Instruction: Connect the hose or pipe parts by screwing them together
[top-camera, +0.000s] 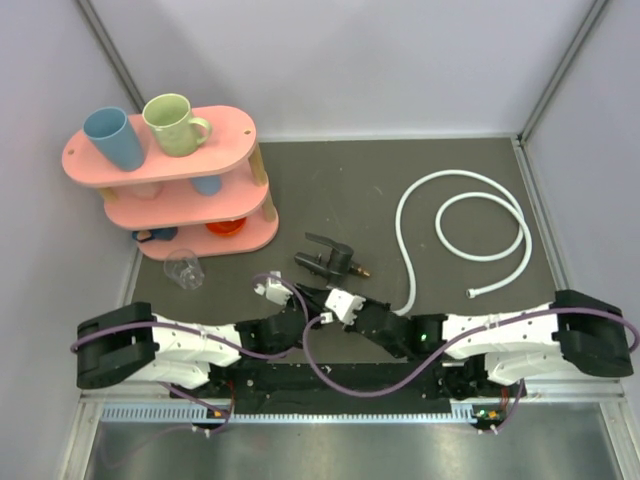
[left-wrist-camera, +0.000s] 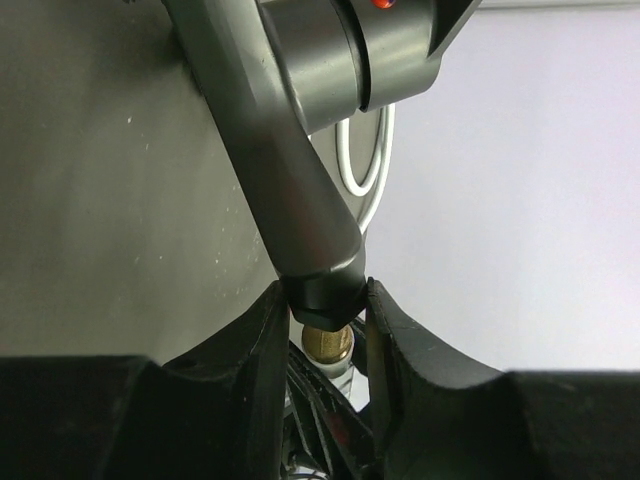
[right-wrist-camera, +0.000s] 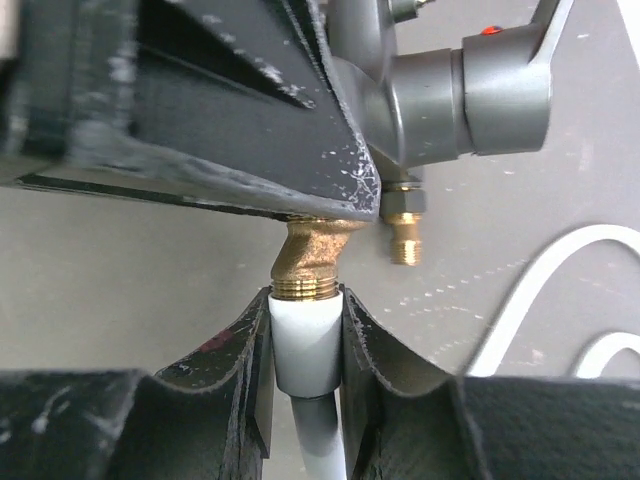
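The black tap fitting (top-camera: 328, 258) sits just ahead of both grippers at mid-table. My left gripper (left-wrist-camera: 322, 300) is shut on a black collar of the fitting (left-wrist-camera: 300, 200), with a brass end (left-wrist-camera: 327, 343) poking out below the collar. My right gripper (right-wrist-camera: 306, 330) is shut on the white end piece (right-wrist-camera: 306, 345) of the hose, which butts against the brass thread (right-wrist-camera: 310, 265). A second, bare brass end (right-wrist-camera: 404, 240) hangs beside it. The white hose (top-camera: 405, 215) loops over the right side of the table, and its other end (top-camera: 470, 293) lies free.
A pink three-tier shelf (top-camera: 225, 130) stands at the back left with a blue cup (top-camera: 115, 135) and a green cup (top-camera: 172, 122) on top. A clear glass (top-camera: 185, 268) lies in front of it. Grey walls close in the table.
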